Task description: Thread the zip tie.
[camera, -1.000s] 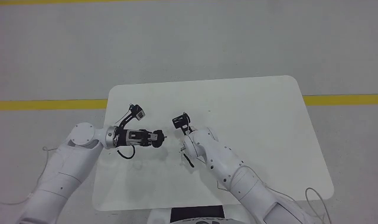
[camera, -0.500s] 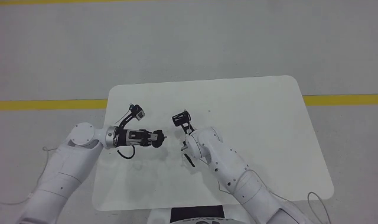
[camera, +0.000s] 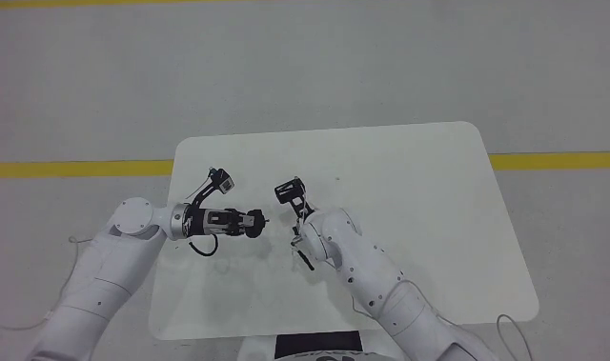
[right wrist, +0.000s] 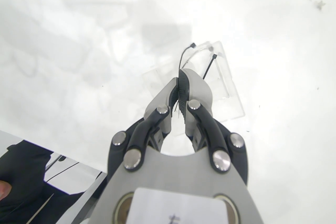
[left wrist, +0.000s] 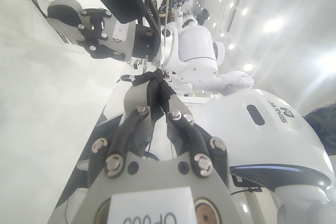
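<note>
The right end effector [right wrist: 179,86] clamped a black zip tie [right wrist: 182,57], its head end curving out past the fingertips, while the clenched left end effector [left wrist: 156,89] faced it nearby.

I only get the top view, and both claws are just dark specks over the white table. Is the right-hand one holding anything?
Observer: Yes. The right gripper is shut on a thin black zip tie, and the tie's head end curves out past the fingertips.
Operator: Is that the only tie?
Observer: No. A second zip tie lies on a clear tray on the table, just beyond that gripper.
Operator: And the other claw?
Observer: The left gripper is shut on a black piece. I cannot tell what it is.
</note>
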`<control>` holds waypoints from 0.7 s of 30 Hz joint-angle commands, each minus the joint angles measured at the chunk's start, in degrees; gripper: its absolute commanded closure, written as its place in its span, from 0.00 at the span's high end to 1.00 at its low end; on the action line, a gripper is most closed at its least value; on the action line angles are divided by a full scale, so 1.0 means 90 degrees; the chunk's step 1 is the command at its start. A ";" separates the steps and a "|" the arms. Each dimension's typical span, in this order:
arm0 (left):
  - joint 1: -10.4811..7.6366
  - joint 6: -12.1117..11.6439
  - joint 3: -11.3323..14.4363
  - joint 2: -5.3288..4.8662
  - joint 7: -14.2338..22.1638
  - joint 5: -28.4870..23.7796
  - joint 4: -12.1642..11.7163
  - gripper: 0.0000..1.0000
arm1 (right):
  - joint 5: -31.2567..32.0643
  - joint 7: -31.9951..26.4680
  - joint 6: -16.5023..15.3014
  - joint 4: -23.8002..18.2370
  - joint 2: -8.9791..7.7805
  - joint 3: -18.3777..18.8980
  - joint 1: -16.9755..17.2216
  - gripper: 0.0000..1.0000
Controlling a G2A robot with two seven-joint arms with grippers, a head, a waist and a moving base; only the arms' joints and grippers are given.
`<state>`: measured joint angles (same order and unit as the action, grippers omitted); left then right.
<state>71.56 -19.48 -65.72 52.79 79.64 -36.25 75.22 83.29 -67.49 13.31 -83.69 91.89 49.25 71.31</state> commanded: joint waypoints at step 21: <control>0.0000 0.0000 0.0000 0.0000 0.0000 0.0000 0.0000 0.00 | -0.0159 0.0000 0.0027 0.0501 0.0078 0.0018 -0.0195 0.23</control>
<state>71.56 -19.48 -65.72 52.79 79.64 -36.25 75.22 81.84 -67.51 13.51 -79.18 92.59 49.37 69.55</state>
